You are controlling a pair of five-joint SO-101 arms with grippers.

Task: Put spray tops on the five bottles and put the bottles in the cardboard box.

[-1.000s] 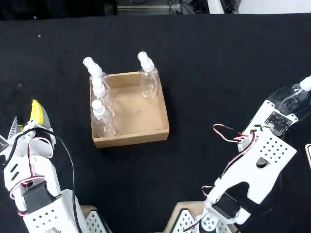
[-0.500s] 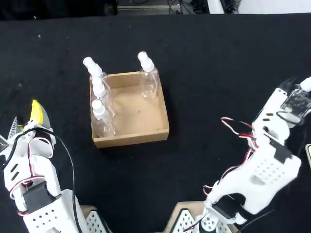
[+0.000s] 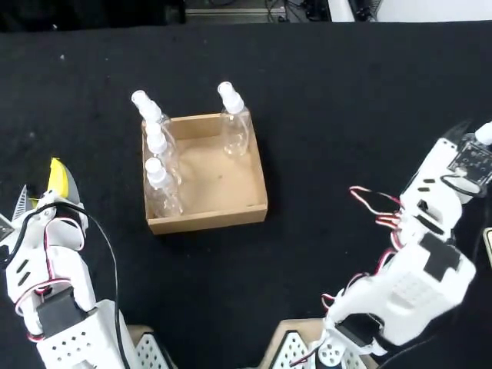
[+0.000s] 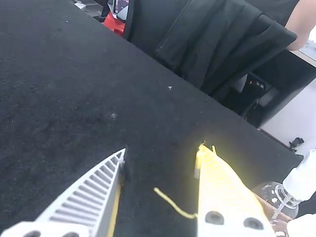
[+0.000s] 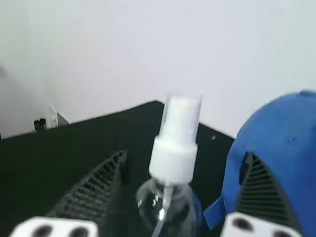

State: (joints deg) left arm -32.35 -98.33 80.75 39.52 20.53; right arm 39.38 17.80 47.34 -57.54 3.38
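Observation:
The cardboard box (image 3: 231,216) sits left of the table's middle. Three clear bottles with white spray tops (image 3: 159,181) stand along its left wall, and another (image 3: 234,123) stands in its far right corner. At the table's right edge my right gripper (image 3: 470,154) is open at a fifth clear bottle whose white spray top (image 3: 484,132) pokes out past it. In the right wrist view that bottle (image 5: 170,197) stands upright between the fingers (image 5: 94,190). My left gripper (image 3: 37,184) rests at the near left, open with nothing in it (image 4: 160,153).
A blue cap (image 5: 281,148) lies close behind the fifth bottle. A pale object (image 3: 488,246) shows at the right edge. Black cloth covers the table (image 3: 346,92). A dark chair with a jacket (image 4: 207,39) stands beyond the far edge.
The right arm has raised its open gripper a little and turned it slightly at the table's right edge. The left arm has kept still.

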